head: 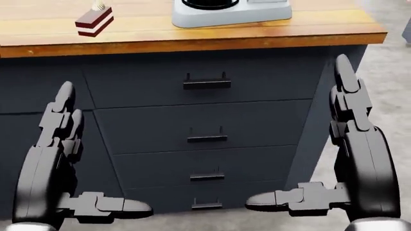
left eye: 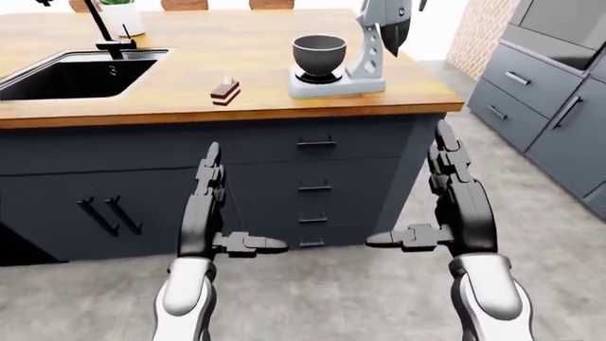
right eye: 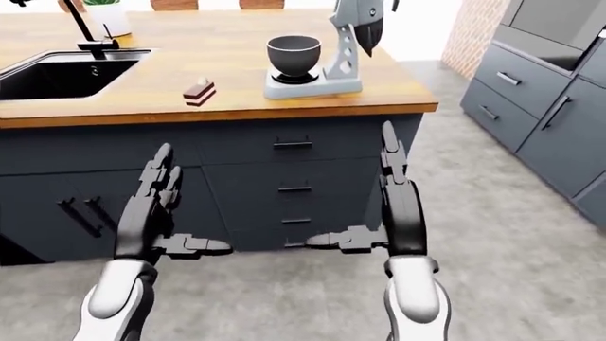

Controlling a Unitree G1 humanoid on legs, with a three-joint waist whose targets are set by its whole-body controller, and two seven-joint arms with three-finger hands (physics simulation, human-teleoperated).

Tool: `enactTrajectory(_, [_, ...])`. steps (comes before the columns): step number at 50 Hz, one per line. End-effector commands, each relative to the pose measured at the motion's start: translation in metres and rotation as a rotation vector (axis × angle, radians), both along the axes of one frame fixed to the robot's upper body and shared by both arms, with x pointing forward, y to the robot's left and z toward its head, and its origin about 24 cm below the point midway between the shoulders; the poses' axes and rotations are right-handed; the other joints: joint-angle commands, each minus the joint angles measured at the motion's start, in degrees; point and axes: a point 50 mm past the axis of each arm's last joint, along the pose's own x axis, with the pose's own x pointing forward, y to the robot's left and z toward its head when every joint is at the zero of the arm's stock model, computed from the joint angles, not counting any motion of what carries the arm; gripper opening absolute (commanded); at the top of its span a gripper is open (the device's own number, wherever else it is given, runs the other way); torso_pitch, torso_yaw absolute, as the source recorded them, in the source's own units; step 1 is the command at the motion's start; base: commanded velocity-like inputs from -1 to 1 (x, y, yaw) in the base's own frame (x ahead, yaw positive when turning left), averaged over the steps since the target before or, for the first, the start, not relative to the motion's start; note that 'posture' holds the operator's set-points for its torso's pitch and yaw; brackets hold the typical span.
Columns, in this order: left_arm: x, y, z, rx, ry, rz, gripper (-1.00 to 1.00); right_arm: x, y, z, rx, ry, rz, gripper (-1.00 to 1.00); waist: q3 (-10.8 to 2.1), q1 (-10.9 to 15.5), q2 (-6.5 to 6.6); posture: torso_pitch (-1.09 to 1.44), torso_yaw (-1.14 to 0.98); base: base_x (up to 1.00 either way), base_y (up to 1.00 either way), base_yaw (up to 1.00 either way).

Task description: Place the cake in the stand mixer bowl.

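Observation:
A small layered cake slice (left eye: 225,91) lies on the wooden counter (left eye: 190,57) near its near edge. Right of it stands the grey stand mixer (left eye: 352,67) with its dark bowl (left eye: 318,54) upright on the base. My left hand (left eye: 222,213) and right hand (left eye: 440,206) are both open and empty, fingers up and thumbs pointing inward. They hang below counter height, before the dark drawers (left eye: 312,188), well short of the cake. The cake also shows in the head view (head: 94,21).
A black sink (left eye: 71,74) with a faucet (left eye: 104,32) is set in the counter's left part. A white plant pot (left eye: 123,18) stands at the top left. Grey cabinets (left eye: 540,92) line the right side, with grey floor (left eye: 492,163) between.

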Motion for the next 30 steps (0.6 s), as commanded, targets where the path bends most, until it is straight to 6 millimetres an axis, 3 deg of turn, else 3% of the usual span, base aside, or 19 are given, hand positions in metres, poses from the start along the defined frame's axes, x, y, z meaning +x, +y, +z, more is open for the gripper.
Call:
enactTrajectory(1, [-0.0024, 0.0032, 0.0199, 0.012, -0.108, 0.017, 1.0, -0.0043, 0.004, 0.0169, -0.004, -0.104, 0.026, 1.0, -0.79, 0.27, 0.11, 0.0, 0.0, 0.19, 0.0, 0.0])
enactTrajectory(5, [-0.0025, 0.0036, 0.0204, 0.012, -0.11, 0.017, 1.0, -0.0053, 0.002, 0.0167, -0.003, -0.105, 0.021, 1.0, -0.06, 0.03, 2.44, 0.0, 0.0, 0.19, 0.0, 0.0])
enactTrajectory(7, [-0.0024, 0.0038, 0.0207, 0.011, -0.11, 0.017, 1.0, -0.0058, 0.0007, 0.0167, -0.001, -0.106, 0.017, 1.0, -0.32, -0.25, 4.66, 0.0, 0.0, 0.19, 0.0, 0.0])
enactTrajectory(8, [-0.0028, 0.0039, 0.0215, 0.011, -0.111, 0.017, 1.0, -0.006, 0.0004, 0.0167, -0.001, -0.106, 0.016, 1.0, -1.08, -0.31, 6.55, 0.0, 0.0, 0.2, 0.0, 0.0])
enactTrajectory(9, [-0.0028, 0.0041, 0.0216, 0.011, -0.111, 0.017, 1.0, -0.0062, 0.0002, 0.0169, -0.001, -0.107, 0.015, 1.0, -1.37, -0.19, 6.36, 0.0, 0.0, 0.2, 0.0, 0.0])
enactTrajectory(10, [-0.003, 0.004, 0.0216, 0.01, -0.111, 0.017, 1.0, -0.0069, 0.0002, 0.0172, -0.001, -0.108, 0.015, 1.0, -0.86, 0.48, 5.67, 0.0, 0.0, 0.2, 0.0, 0.0])
enactTrajectory(11, [-0.003, 0.0041, 0.022, 0.01, -0.112, 0.017, 1.0, -0.0078, 0.0001, 0.0176, 0.0, -0.108, 0.014, 1.0, -0.51, 0.24, 6.08, 0.0, 0.0, 0.2, 0.0, 0.0])
enactTrajectory(17, [-0.0024, 0.0044, 0.0208, 0.008, -0.11, 0.017, 1.0, -0.0086, 0.0, 0.0179, 0.0, -0.11, 0.012, 1.0, -0.52, 1.0, 3.16, 0.0, 0.0, 0.19, 0.0, 0.0])
enactTrajectory(19, [-0.0026, 0.0043, 0.0208, 0.008, -0.11, 0.017, 1.0, -0.0091, 0.0002, 0.018, 0.0, -0.11, 0.011, 1.0, -0.62, 1.24, 1.41, 0.0, 0.0, 0.2, 0.0, 0.0])
enactTrajectory(21, [-0.0027, 0.0042, 0.0205, 0.007, -0.11, 0.016, 1.0, -0.0092, -0.0003, 0.018, 0.001, -0.11, 0.01, 1.0, -1.6, 1.21, -1.9, 0.0, 0.0, 0.19, 0.0, 0.0])
enactTrajectory(22, [-0.0029, 0.0042, 0.0208, 0.007, -0.11, 0.016, 1.0, -0.0092, -0.0006, 0.018, 0.001, -0.11, 0.01, 1.0, -1.49, 0.83, -0.82, 0.0, 0.0, 0.2, 0.0, 0.0])
enactTrajectory(25, [-0.0029, 0.0043, 0.0206, 0.006, -0.11, 0.016, 1.0, -0.0083, -0.0014, 0.0175, 0.001, -0.111, 0.009, 1.0, -0.82, 0.17, -0.73, 0.0, 0.0, 0.19, 0.0, 0.0])
enactTrajectory(30, [-0.003, 0.0041, 0.0205, 0.005, -0.11, 0.016, 1.0, -0.0084, -0.0012, 0.0175, 0.001, -0.11, 0.009, 1.0, -0.11, 0.04, 1.94, 0.0, 0.0, 0.19, 0.0, 0.0])
